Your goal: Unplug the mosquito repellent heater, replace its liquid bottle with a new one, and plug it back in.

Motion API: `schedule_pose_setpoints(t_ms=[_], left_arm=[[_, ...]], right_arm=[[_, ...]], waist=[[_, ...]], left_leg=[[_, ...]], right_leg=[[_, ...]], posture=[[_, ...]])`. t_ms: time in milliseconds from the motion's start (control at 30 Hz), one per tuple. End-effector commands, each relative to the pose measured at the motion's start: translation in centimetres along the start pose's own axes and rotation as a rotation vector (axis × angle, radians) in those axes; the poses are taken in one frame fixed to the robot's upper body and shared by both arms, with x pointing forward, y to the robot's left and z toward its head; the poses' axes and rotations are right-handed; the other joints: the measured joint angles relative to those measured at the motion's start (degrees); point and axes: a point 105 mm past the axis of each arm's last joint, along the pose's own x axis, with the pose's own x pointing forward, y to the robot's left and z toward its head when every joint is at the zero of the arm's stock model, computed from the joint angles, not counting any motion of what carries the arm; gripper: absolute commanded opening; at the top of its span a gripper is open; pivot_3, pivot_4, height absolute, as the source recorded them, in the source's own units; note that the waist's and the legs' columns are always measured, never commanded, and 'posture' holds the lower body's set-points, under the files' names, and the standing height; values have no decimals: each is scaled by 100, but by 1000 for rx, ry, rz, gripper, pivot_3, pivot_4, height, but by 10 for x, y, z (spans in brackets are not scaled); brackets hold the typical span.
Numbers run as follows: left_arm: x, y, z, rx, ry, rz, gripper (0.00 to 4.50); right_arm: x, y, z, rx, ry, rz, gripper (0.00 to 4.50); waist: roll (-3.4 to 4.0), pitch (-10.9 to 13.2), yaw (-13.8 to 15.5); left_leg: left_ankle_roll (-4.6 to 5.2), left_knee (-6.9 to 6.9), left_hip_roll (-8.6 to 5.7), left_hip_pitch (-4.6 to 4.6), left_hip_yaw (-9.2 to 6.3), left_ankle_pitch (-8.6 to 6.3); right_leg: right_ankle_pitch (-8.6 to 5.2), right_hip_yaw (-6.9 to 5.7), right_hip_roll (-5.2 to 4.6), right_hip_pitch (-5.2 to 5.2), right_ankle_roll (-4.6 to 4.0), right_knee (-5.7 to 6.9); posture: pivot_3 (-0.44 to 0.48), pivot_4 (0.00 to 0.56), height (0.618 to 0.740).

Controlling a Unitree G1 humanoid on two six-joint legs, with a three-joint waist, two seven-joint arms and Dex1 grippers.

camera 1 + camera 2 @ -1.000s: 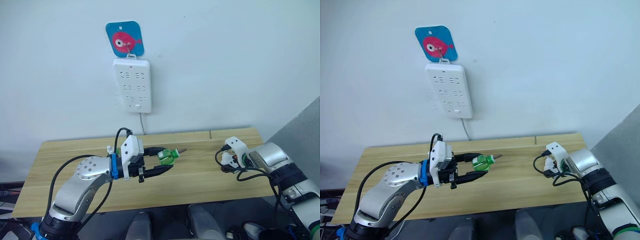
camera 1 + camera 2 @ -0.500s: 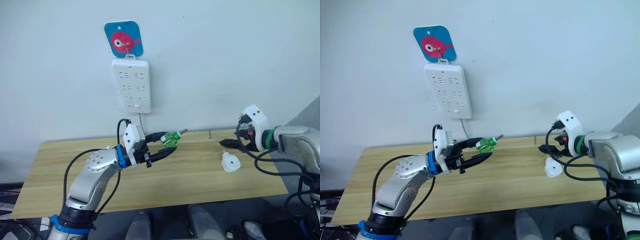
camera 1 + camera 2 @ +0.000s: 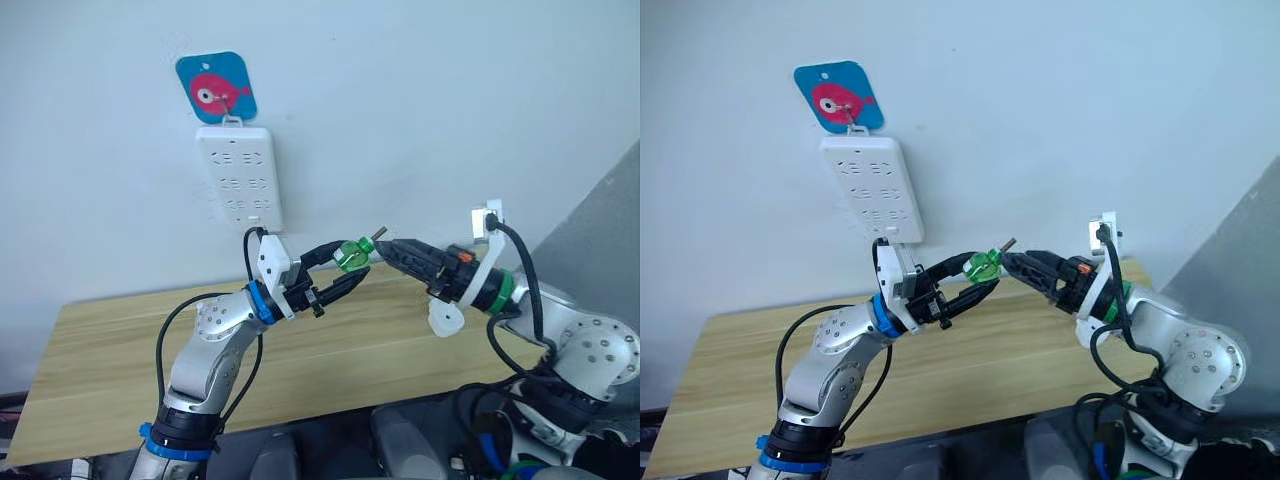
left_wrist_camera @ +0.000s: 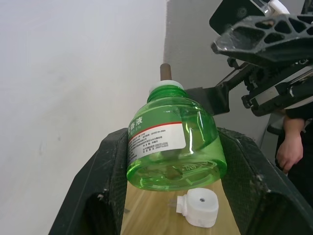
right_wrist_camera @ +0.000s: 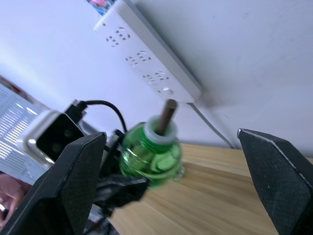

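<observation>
My left gripper (image 3: 350,263) is shut on a green liquid bottle (image 3: 352,254), held in the air above the table with its brown wick pointing to the right. In the left wrist view the bottle (image 4: 173,147) sits between the two black fingers. My right gripper (image 3: 392,250) is open and points at the wick end, its tips just short of the bottle. Its wrist view has the bottle (image 5: 151,152) between the wide-apart fingers (image 5: 73,188). The white mosquito repellent heater (image 3: 443,318) lies on the table below my right arm, partly hidden by it; the left wrist view has this heater (image 4: 199,208) too.
A white power strip (image 3: 237,175) hangs on the wall under a blue hook plate with a red fish (image 3: 213,90), its cord running down behind the wooden table (image 3: 120,340). A person's hand (image 4: 289,152) is at the edge of the left wrist view.
The camera has shifted. My right gripper left the heater on the table and swung in to the bottle's wick end. My left arm lifted the bottle higher and to the right.
</observation>
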Motion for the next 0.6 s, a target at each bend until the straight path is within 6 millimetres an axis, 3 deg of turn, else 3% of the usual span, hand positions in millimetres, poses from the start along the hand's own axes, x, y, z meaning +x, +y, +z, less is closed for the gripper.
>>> schedule_pose_setpoints(t_ms=[33, 400, 500, 600], left_arm=[[4, -4, 13, 58, -43, -20, 2308], [7, 0, 16, 92, -50, -11, 2308], [7, 2, 16, 100, -52, -3, 2308], [7, 2, 16, 104, -56, 8, 2308]], right_arm=[[10, 15, 3, -11, -35, 28, 4500], [25, 24, 1, 33, -44, 65, 4500], [26, 25, 1, 41, -46, 70, 3892], [26, 26, -2, 41, -39, 77, 2758]], waist=[[19, -28, -61], [47, -142, -190], [52, -165, -200], [55, -175, -202]], left_leg=[[0, -1, 0, 0, 0, 0], [1, -4, -1, 2, -2, 0], [1, -7, -1, 2, -2, 0], [1, -10, -1, 3, -2, 0]], right_leg=[[0, 1, 0, 0, 0, 0], [0, 0, 2, -1, 1, 2], [0, 1, 2, -1, 1, 1], [-1, 0, 3, -1, 1, 0]], posture=[[-232, 102, 734], [-221, 93, 734], [-220, 92, 734], [-220, 92, 734]])
